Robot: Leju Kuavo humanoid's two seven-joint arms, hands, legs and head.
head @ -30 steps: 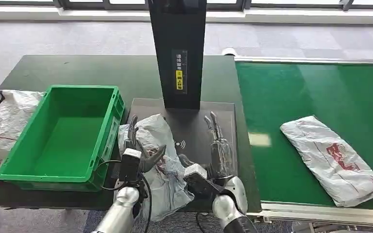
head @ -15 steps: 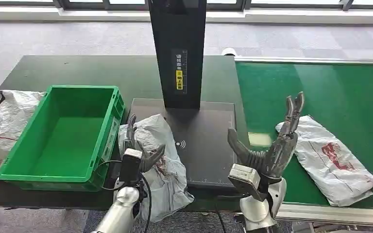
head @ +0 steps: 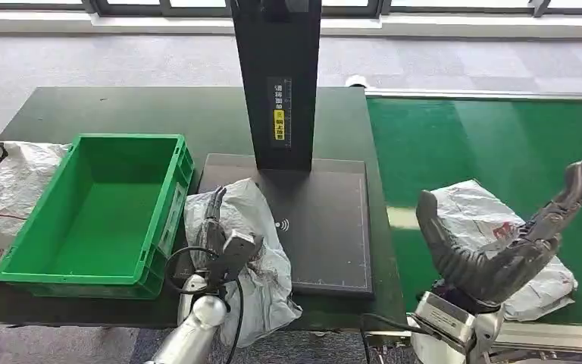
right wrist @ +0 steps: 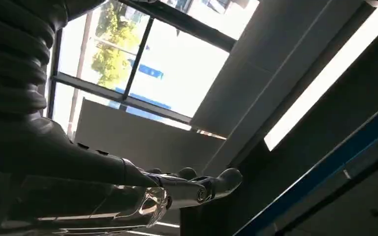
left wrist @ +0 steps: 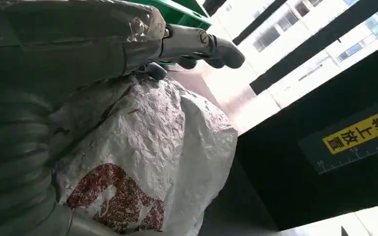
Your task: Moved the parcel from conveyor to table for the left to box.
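Parcel [head: 504, 246], white crumpled poly mailer with red print: you will find it lying flat on the green conveyor [head: 455, 144], at the near right, not yet lifted.

Change: a second ago your right hand [head: 500, 243] lay low over the dark scanner pad [head: 326, 227] on the table [head: 121, 110]; half a second ago it had swung across to the belt's edge; now it is raised over the near end of the parcel. Judged from that, the hand is moving up and away from the pad and the grasp has not begun.

Right hand, pose: palm up and tilted, fingers apart and stretched toward the far right, thumb splayed toward the table. It holds nothing. You cannot tell from the head view whether it touches the mailer.

Second parcel [head: 246, 250], same kind: at the table's near edge, beside the green crate [head: 91, 208] on the left part of the pad, partly hanging over the edge.

Left hand [head: 223, 239], pose: resting on top of the second parcel, fingers stretched out over the crumpled plastic. They do not grip it. The crate stands empty.
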